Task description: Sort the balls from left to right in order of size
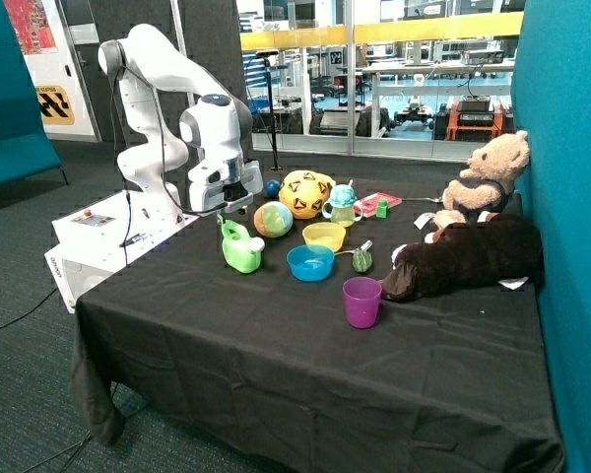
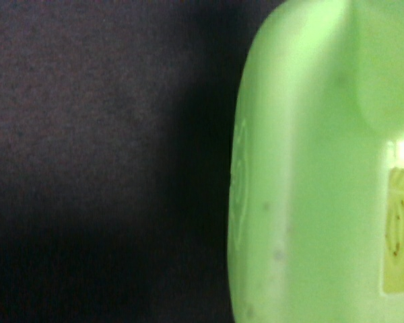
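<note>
On the black-clothed table (image 1: pixel 276 365), the gripper (image 1: pixel 225 215) hung low just above the green toy watering can (image 1: pixel 241 248), its fingers hidden, so whether they were parted or closed could not be told. The wrist view showed only the can's pale green body (image 2: pixel 310 202) against the dark cloth (image 2: pixel 87 134). Behind the can sat the medium pastel ball (image 1: pixel 273 219), touching or nearly touching it. The large yellow ball (image 1: pixel 306 193) with dark patches stood just beyond, and the tiny dark blue ball (image 1: pixel 272 187) lay beside it, nearer the arm's base. A yellow bowl (image 1: pixel 324 236) and a blue bowl (image 1: pixel 310 262) rested near the can, with a purple cup (image 1: pixel 361 302) closer to the table's front edge. A teddy bear (image 1: pixel 488 177) sat at the far side against the teal wall.
</note>
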Action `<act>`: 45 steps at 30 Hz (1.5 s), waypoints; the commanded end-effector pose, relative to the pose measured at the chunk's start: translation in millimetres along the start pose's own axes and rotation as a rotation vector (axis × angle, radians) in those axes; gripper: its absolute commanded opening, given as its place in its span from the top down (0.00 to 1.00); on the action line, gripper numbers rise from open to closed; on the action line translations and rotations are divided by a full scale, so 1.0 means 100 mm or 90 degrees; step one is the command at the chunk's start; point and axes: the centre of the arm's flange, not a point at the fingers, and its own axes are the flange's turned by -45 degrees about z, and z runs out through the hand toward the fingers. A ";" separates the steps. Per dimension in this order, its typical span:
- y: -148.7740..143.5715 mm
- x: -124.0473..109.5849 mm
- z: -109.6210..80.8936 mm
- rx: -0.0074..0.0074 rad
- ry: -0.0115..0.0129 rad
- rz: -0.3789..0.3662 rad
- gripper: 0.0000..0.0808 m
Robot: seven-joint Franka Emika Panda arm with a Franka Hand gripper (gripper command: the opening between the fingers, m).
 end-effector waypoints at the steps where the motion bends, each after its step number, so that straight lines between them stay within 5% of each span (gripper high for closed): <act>1: -0.04 0.04 0.03 -0.0006 -0.0021 -0.002 0.33; 37: -0.01 0.09 0.31 -0.0006 -0.0021 0.001 0.37; 41: 0.04 0.08 0.32 -0.0006 -0.0021 0.000 0.49; 44: 0.06 0.08 0.31 -0.0006 -0.0021 -0.003 0.69; 45: 0.06 0.08 0.31 -0.0006 -0.0021 -0.001 0.83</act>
